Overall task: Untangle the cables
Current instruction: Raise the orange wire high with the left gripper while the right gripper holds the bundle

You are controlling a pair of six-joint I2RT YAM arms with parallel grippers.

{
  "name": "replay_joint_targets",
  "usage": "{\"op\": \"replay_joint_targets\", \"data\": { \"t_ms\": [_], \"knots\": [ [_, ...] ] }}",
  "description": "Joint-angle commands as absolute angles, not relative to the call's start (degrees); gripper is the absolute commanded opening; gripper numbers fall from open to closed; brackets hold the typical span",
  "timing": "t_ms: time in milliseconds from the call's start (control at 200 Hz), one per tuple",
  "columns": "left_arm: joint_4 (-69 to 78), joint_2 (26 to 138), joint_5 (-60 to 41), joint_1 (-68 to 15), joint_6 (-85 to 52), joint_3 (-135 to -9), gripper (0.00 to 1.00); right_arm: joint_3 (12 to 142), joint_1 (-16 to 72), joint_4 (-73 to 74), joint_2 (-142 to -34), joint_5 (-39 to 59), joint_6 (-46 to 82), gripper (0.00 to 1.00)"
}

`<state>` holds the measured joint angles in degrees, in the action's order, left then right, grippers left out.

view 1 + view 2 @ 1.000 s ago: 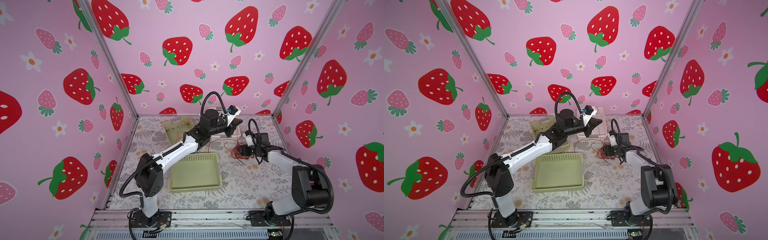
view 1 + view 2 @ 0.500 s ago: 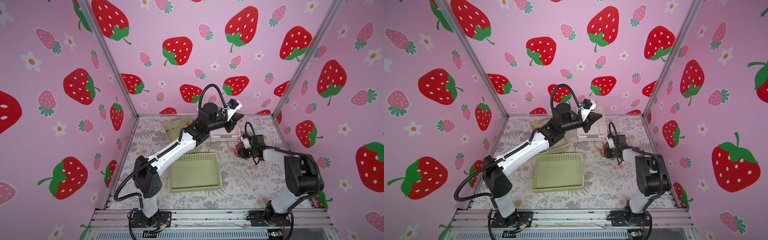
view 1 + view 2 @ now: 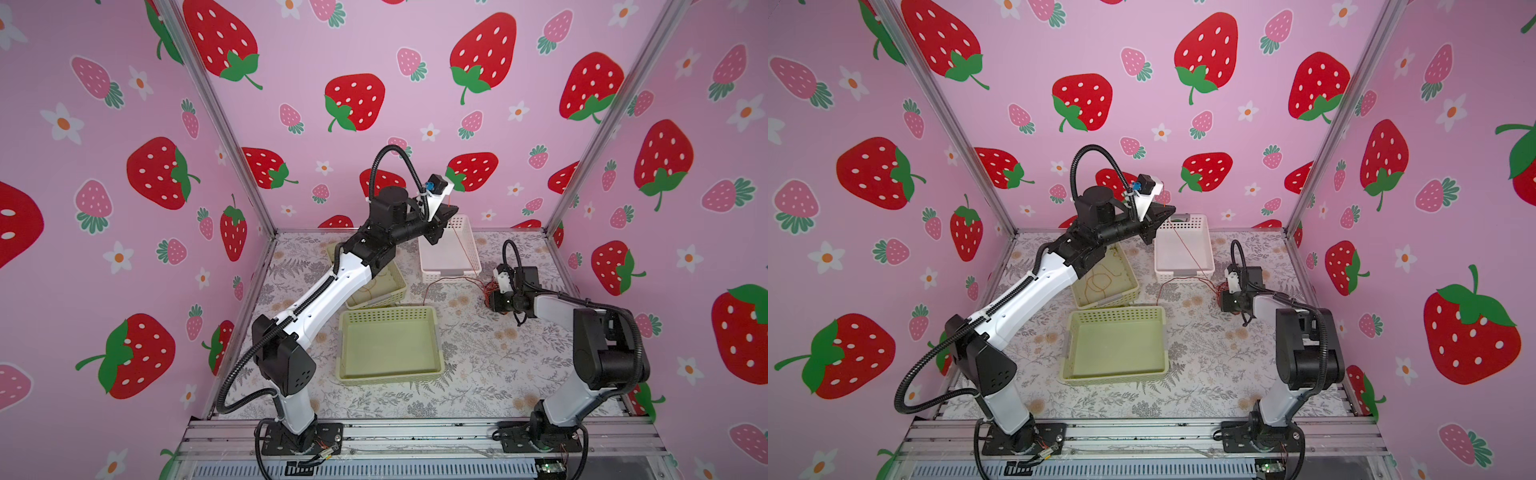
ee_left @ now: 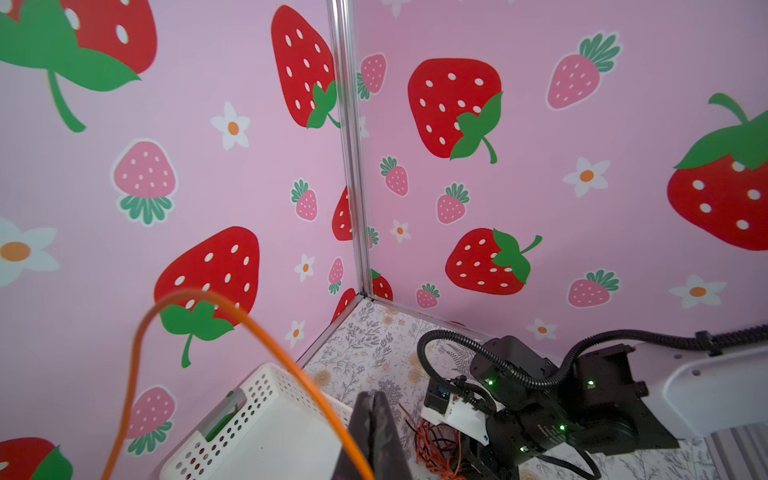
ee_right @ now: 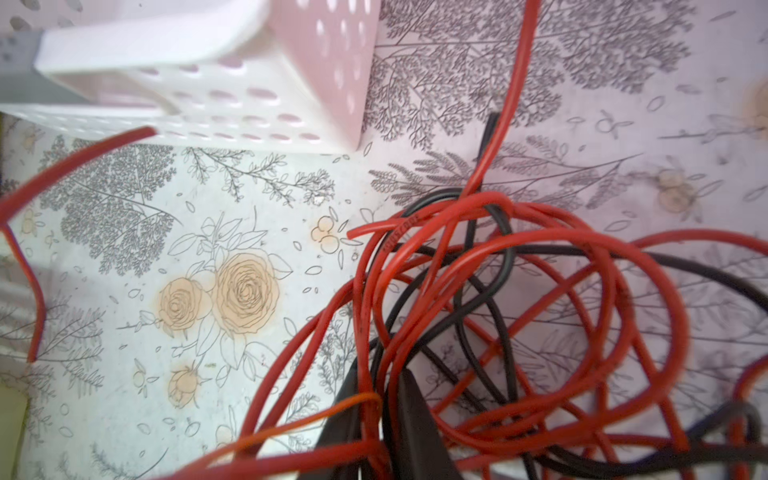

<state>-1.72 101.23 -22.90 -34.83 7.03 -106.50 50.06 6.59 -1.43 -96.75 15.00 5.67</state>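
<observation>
Left tool point(image 3: 445, 218) was raised over the far end of the white basket point(image 3: 449, 275). In the left wrist view its fingers point(image 4: 365, 419) were pressed together on the orange cable point(image 4: 191, 293), which arched up and away from the grip. In a top view a thin strand point(image 3: 1187, 249) ran taut from this tool, down across the white basket, to the tangle of cables point(image 3: 487, 291).

The tangle lay on the table point(image 3: 478, 353), just right of the white basket's near right corner. It was mostly red loops with black ones threaded through point(image 5: 399, 226).

Right tool point(image 3: 489, 300) was down on the tangle. In the right wrist view its fingers point(image 5: 415, 415) stood close together with red strands pinched between them, and an orange strand point(image 5: 332, 409) crossed one finger.

One loose red cable point(image 3: 446, 279) trailed left from the tangle along the white basket's near wall, then bent toward the near green tray point(image 3: 386, 318).

The far yellow-green basket point(image 3: 1106, 301), left of the white one, held a coiled orange cable point(image 3: 1098, 282).
</observation>
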Motion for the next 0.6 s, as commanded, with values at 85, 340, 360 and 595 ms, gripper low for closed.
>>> {"op": "replay_joint_targets", "data": {
  "t_ms": [85,340,360,595],
  "knots": [
    [0.38,95.43,-21.13,-30.17,6.42,-109.53,0.0,51.45,5.23,-6.36,-98.26,12.08,5.54,0.18],
    [-1.05,93.48,-20.94,-24.69,5.7,-110.23,0.0,51.2,4.32,-7.47,-98.43,11.62,5.19,0.21],
    [-1.18,93.36,-21.06,-24.47,5.71,-110.28,0.0,51.16,4.29,-7.54,-98.46,11.4,5.19,0.23],
    [-1.41,94.03,-24.02,-23.64,4.39,-110.22,0.0,49.48,4.24,-7.19,-95.21,15.82,3.05,0.51]
  ]
}}
